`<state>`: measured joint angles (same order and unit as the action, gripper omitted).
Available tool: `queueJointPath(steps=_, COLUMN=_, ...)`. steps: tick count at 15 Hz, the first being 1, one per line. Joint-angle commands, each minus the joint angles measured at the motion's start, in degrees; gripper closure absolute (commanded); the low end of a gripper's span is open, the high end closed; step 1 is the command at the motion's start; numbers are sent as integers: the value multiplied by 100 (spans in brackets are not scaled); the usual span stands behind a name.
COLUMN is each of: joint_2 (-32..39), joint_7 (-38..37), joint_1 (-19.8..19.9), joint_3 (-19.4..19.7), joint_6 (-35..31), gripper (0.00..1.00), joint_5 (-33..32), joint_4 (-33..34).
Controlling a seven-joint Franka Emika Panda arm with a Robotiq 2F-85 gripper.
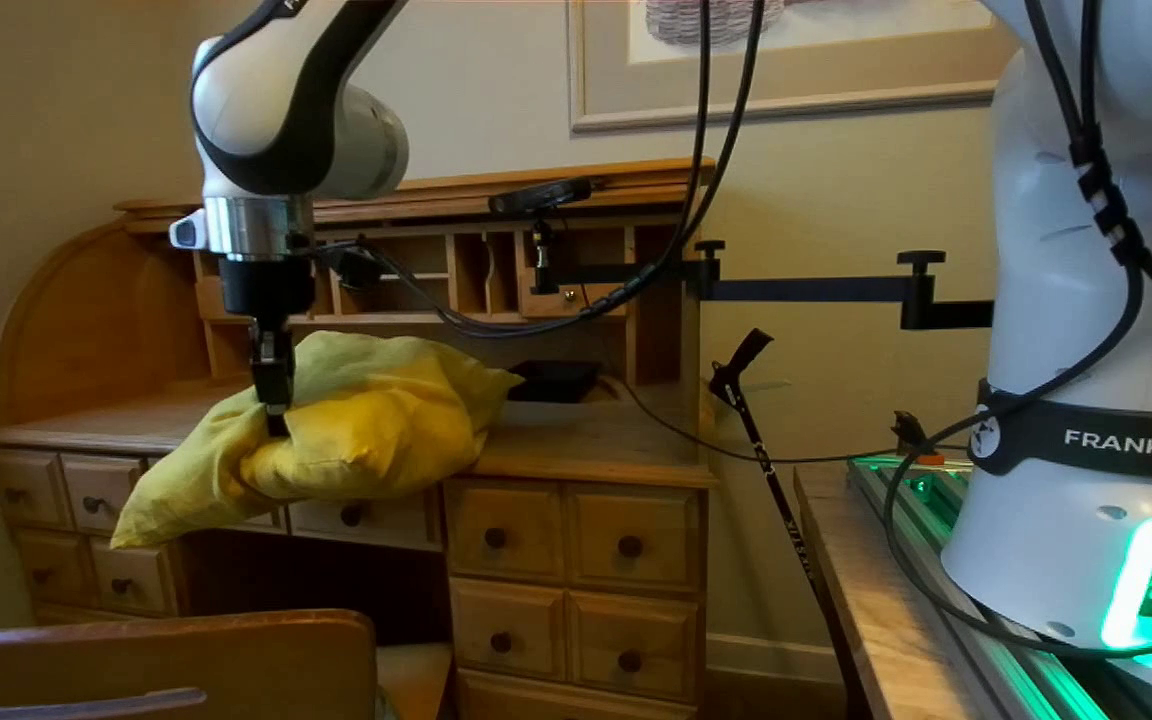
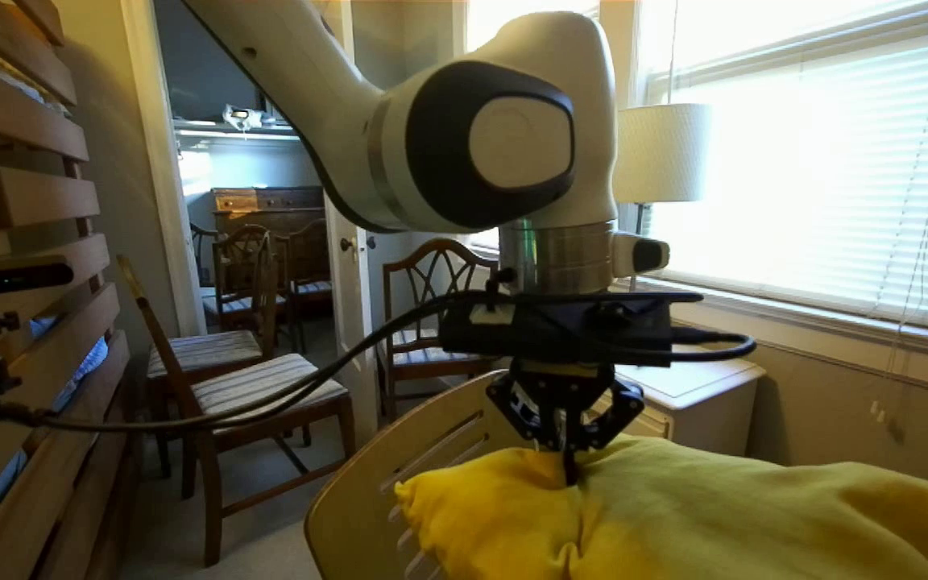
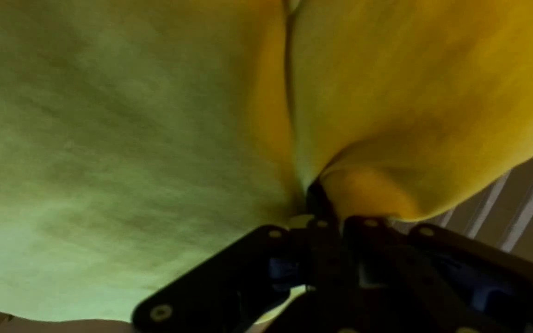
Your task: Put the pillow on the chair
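The yellow pillow (image 1: 386, 430) hangs in the air, wrinkled and sagging, in front of the desk. It also shows at the lower right in an exterior view (image 2: 714, 515) and fills most of the wrist view (image 3: 155, 138). My gripper (image 1: 278, 420) points down and is shut on a pinched fold of the pillow, as seen also in an exterior view (image 2: 569, 463) and the wrist view (image 3: 319, 203). The wooden chair (image 1: 166, 660) shows its back rail at the lower left, below the pillow. Its slatted back (image 2: 359, 499) stands behind the pillow. The seat is mostly hidden.
A wooden roll-top desk (image 1: 576, 540) stands behind the pillow. A camera (image 1: 541, 195) on a black bar extends over it. Cables (image 1: 556, 325) loop from the arm. Dining chairs with striped seats (image 2: 271, 387), a white cabinet (image 2: 706, 387), a lamp (image 2: 661, 153) and wooden slats (image 2: 37, 201) stand around.
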<state>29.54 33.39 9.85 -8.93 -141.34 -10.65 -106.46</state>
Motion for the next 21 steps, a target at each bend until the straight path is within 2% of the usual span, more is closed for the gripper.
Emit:
queueJointPath(steps=1, joint_2=-107, joint_7=420, joint_1=-112, joint_3=-86, joint_6=469, gripper=99, joint_5=332, joint_4=258)
queueJointPath(steps=6, joint_2=-228, joint_7=887, joint_1=-188, joint_3=-290, joint_6=935, gripper=99, joint_5=672, joint_4=436)
queueJointPath(steps=12, joint_2=-352, joint_7=1297, joint_1=-361, joint_3=-334, joint_6=1348, gripper=99, joint_5=990, joint_4=532)
queueJointPath(steps=21, joint_2=-245, joint_7=1048, joint_1=-434, joint_3=-152, joint_6=1335, gripper=99, joint_5=1268, joint_4=570)
